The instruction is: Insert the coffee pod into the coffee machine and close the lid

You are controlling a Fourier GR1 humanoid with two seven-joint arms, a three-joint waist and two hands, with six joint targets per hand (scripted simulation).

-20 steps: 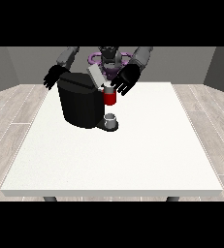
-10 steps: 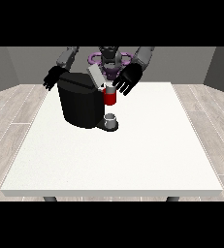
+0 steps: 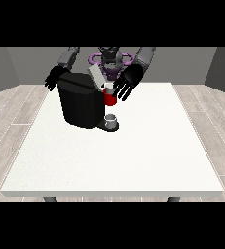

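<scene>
1. The hand at the view's right [image 3: 127, 81] has edged down closer to the red thing at the machine [image 3: 110, 98], fingers spread wide.
2. The hand at the view's left [image 3: 52, 79] hangs at the coffee machine's [image 3: 80, 104] ten o'clock, fingers relaxed.
3. A grey thing [image 3: 112, 119] sits at the machine's base on the table [image 3: 133, 155].

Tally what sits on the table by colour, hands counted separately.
Black: 1, the coffee machine
Red: 1, a red thing at the machine
Grey: 1, a grey thing on the machine's base
Hands: 2, one at the view's left, one at the view's right
Total: 5
</scene>
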